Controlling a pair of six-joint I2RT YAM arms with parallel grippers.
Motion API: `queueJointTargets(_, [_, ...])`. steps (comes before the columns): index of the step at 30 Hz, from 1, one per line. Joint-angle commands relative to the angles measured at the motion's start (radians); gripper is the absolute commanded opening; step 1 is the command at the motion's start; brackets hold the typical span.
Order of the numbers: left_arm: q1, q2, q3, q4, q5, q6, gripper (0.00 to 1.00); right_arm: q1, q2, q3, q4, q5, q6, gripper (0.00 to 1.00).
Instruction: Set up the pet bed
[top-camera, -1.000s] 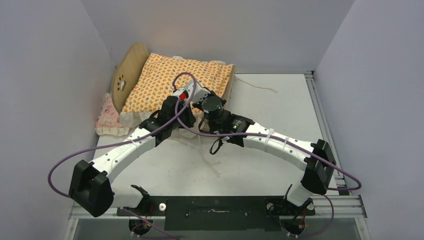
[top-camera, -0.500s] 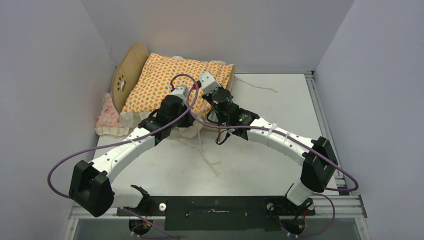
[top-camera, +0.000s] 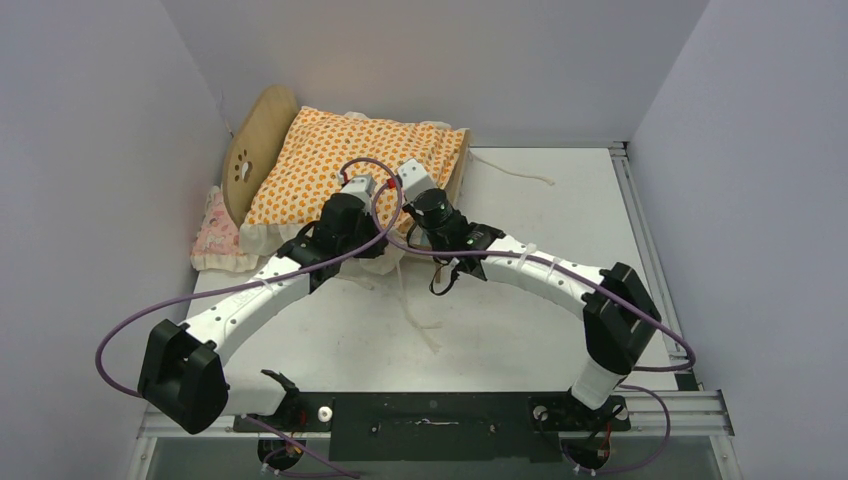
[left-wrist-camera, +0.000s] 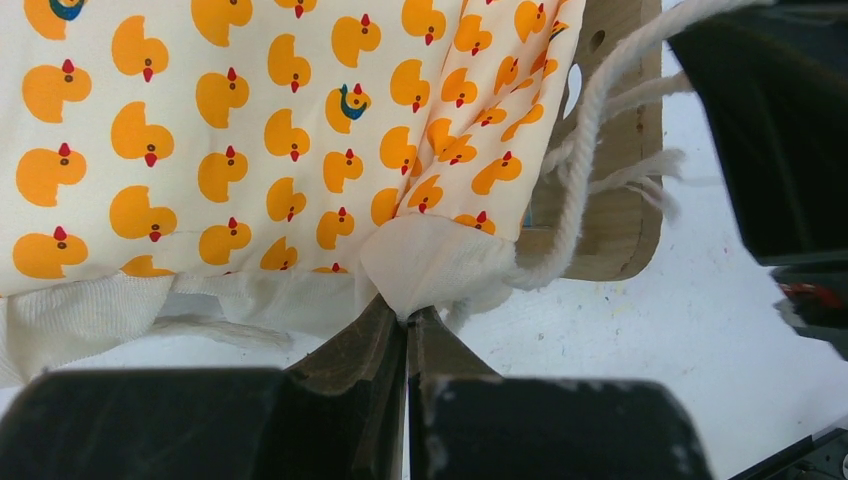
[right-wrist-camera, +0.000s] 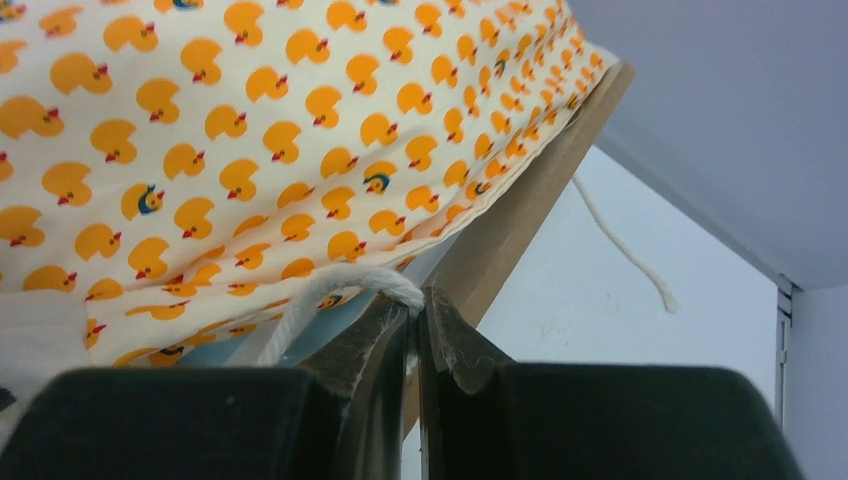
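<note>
The left arm (top-camera: 250, 300) and right arm (top-camera: 545, 275) bow inward toward the pet bed (top-camera: 256, 140), wrists side by side at its near edge. The left gripper (left-wrist-camera: 407, 315) has its jaws pinched on the cushion frill (left-wrist-camera: 430, 265) — the right gripper (right-wrist-camera: 417, 298), its jaws closed on a white cord (right-wrist-camera: 340, 283).

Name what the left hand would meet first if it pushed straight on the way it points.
The left hand, shut on the white frill, would most likely push into the duck-print cushion right behind it.

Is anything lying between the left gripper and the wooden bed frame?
Yes. The duck-print cushion lies on the bed frame; the left gripper pinches its white frill, not wood. The right gripper pinches a cord.
</note>
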Motion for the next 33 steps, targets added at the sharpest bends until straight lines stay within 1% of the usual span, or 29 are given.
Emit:
queueJointTargets(1, [0.007,-0.013,-0.002,0.048,0.016,0.003,0.0,-0.002,0.032,0.048,-0.089,0.021,0.062,0.06])
queueJointTargets(6, [0.007,-0.011,-0.002,0.05,0.026,0.008,0.0,-0.003,0.055,0.053,-0.137,0.081,0.125,0.06])
queueJointTargets(11, [0.007,0.004,0.005,0.056,0.04,0.008,0.0,0.002,0.098,0.077,-0.192,0.022,0.221,0.11])
queueJointTargets(15, [0.007,0.011,0.015,0.052,0.041,0.01,0.0,-0.019,0.124,0.105,-0.251,0.107,0.294,0.12])
queueJointTargets(19, [0.007,0.016,0.025,0.045,0.041,0.011,0.0,-0.078,0.133,0.144,-0.281,0.149,0.344,0.13])
queueJointTargets(22, [0.007,0.017,0.035,0.04,0.042,0.014,0.0,-0.113,0.113,0.16,-0.227,0.121,0.325,0.14])
queueJointTargets(26, [0.006,0.02,0.041,0.036,0.042,0.019,0.0,-0.116,0.125,0.208,-0.157,0.081,0.25,0.16])
queueJointTargets(30, [0.007,0.016,0.038,0.034,0.042,0.019,0.0,-0.115,0.155,0.253,-0.162,0.047,0.235,0.17])
queueJointTargets(33, [0.007,0.007,0.032,0.032,0.041,0.021,0.0,-0.111,0.145,0.24,-0.201,0.019,0.264,0.16])
